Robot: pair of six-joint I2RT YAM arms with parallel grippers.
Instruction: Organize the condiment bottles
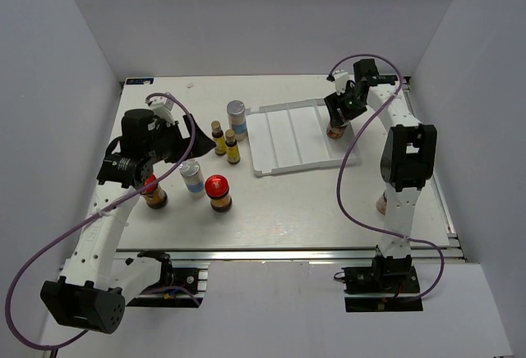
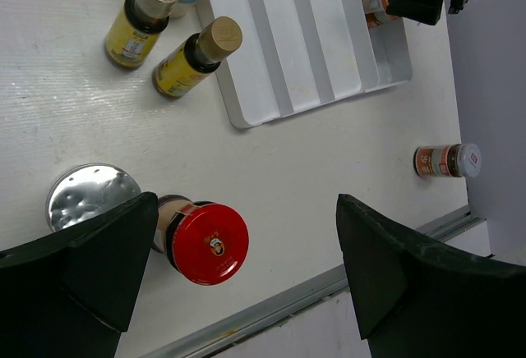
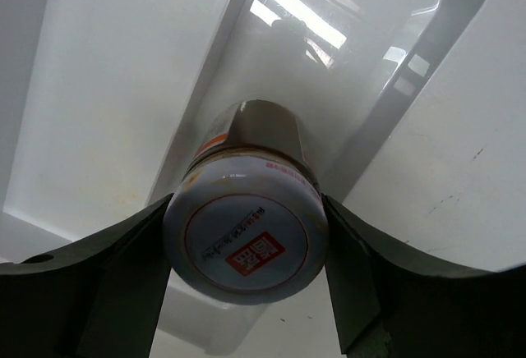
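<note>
My right gripper (image 1: 338, 117) (image 3: 246, 210) is opening around a brownish white-lidded jar (image 1: 335, 130) (image 3: 238, 247), in the rightmost compartment of the white tray (image 1: 296, 140). My left gripper (image 1: 187, 139) (image 2: 246, 210) is open and empty above the table. A red-lidded jar (image 1: 218, 187) (image 2: 205, 241) and a silver-capped shaker (image 1: 191, 176) (image 2: 89, 198) lie below it. Two yellow bottles (image 1: 219, 138) (image 1: 233, 148) and a second shaker (image 1: 237, 114) stand left of the tray. Another red-lidded jar (image 1: 154, 194) is partly hidden under the left arm. A second brownish jar (image 1: 382, 204) (image 2: 446, 161) sits by the right arm.
The tray (image 2: 271, 99) has several long compartments, all bare but the rightmost. White walls enclose the table on three sides. The metal front rail (image 1: 288, 255) runs along the near edge.
</note>
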